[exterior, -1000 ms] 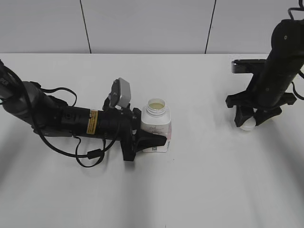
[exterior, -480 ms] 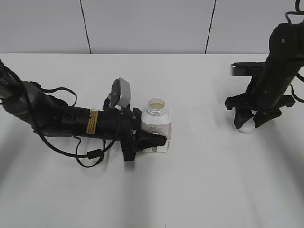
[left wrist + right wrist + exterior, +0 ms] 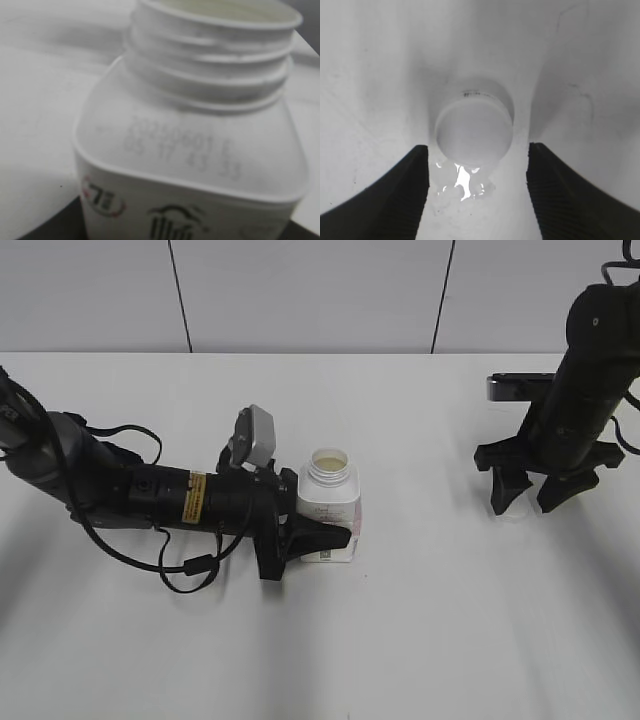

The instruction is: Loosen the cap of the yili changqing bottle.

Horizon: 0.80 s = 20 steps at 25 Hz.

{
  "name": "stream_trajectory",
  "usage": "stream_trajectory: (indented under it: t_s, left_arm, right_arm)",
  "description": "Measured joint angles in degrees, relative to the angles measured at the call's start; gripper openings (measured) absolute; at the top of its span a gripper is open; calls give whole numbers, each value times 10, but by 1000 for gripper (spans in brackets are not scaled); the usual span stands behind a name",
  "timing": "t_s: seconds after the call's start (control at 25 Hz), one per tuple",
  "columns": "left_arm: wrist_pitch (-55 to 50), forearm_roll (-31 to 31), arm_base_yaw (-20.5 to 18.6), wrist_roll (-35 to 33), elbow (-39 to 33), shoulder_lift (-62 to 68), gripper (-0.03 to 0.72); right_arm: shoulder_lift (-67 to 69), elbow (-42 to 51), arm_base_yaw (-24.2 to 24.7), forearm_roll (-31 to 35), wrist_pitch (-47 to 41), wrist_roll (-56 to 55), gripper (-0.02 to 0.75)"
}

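The white table (image 3: 420,640) carries everything. The left gripper (image 3: 335,533) lies low along it, jaws partly closed around the body of the yili changqing bottle (image 3: 328,508), which stands upright left of centre, long axis vertical, its wide threaded neck bare and open. Well apart on the right, the right gripper (image 3: 527,498) points straight down with its jaws spread wide and gripping nothing; the cap (image 3: 474,127) sits flat on the table between the fingers (image 3: 395,195), clear of both pads (a small wet patch glints just beside it). So the cap is already off, directly under the right jaws, and the right arm is far nearer to it. Readable writing: a printed code on the bottle's shoulder starting 2025, a second row of digits too blurred; the label's logo is cut off
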State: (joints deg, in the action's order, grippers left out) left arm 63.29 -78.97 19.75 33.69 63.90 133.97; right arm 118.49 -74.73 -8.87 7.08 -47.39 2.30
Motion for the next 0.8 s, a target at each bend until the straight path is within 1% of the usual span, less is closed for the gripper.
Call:
stream_trajectory:
  t_s: [0.28,0.52,0.68,0.8]
  left_arm:
    - [12,0,0,2,0,0,371]
    - [22,20,0,2,0,0,443]
    - [21,22,0,3,0,0,456]
    - [21,24,1,17,0,0,473]
  right_arm:
    - [0,-25,0,0,-45,0,490]
    - [0,-29,0,0,-54,0,490]
    - [0,-29,0,0,-55,0,491]
    - [0,-29,0,0,-60,0,491]
